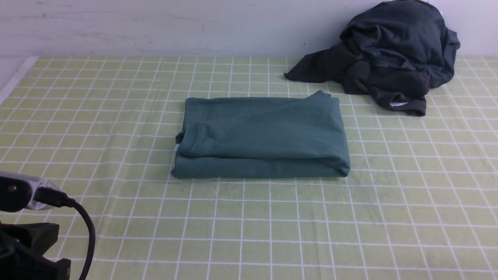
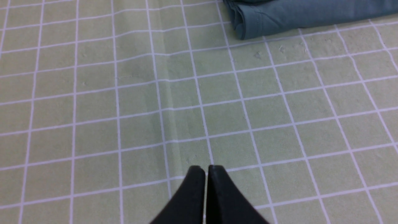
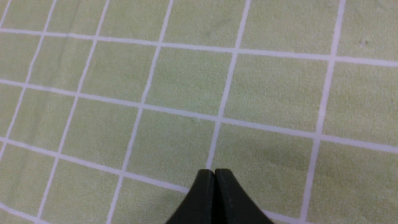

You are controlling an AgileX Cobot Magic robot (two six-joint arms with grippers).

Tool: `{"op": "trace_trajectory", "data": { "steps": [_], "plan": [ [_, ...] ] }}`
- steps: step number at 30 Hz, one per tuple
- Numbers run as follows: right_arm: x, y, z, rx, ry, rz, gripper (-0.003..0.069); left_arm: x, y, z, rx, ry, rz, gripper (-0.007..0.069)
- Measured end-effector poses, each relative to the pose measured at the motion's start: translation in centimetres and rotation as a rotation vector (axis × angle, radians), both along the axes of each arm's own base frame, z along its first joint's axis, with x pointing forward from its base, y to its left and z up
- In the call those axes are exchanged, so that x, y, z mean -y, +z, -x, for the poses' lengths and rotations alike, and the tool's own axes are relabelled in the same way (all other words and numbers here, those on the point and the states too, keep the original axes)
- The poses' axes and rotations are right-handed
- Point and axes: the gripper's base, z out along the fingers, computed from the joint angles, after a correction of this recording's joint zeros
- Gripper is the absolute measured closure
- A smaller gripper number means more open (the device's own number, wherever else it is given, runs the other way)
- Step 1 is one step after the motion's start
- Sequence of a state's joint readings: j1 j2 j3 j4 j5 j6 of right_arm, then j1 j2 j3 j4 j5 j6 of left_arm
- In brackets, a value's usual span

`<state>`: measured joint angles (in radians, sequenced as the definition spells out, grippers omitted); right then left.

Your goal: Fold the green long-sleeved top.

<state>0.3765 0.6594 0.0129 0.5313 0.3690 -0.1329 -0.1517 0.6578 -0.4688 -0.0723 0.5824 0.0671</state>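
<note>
Evidently, green top (image 1: 264, 134) beyond left gripper (image 2: 206, 169), long axis crosswise; left arm (image 1: 31, 233) apparently nearer. Both grippers, including right gripper (image 3: 214, 172): fingertips together, nothing held.

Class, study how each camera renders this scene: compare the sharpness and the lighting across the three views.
Front view: even, soft light, the green top clear in outline, the dark garments losing some fold detail; left wrist view: dimmer, gripper dark; right wrist view: cloth grain visible, gripper nearly black, its edges soft.
</note>
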Motion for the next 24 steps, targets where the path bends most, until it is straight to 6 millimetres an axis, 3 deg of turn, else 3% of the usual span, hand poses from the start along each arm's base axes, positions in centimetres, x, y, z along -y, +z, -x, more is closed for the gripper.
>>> {"op": "trace_trajectory", "data": {
  "steps": [8, 16, 24],
  "plan": [
    [0.8, 2.3, 1.0, 0.359, 0.027, -0.038, 0.0672, 0.0, 0.0, 0.0, -0.001, 0.000, 0.002, 0.0625],
    [2.8, 4.0, 1.7, 0.663, -0.125, 0.068, 0.0672, 0.0, 0.0, 0.0, -0.001, 0.000, 0.002, 0.0625],
    [4.4, 4.2, 1.8, 0.712, -0.336, 0.251, 0.0672, 0.0, 0.0, 0.0, -0.007, 0.000, 0.001, 0.0625]
  ]
}}
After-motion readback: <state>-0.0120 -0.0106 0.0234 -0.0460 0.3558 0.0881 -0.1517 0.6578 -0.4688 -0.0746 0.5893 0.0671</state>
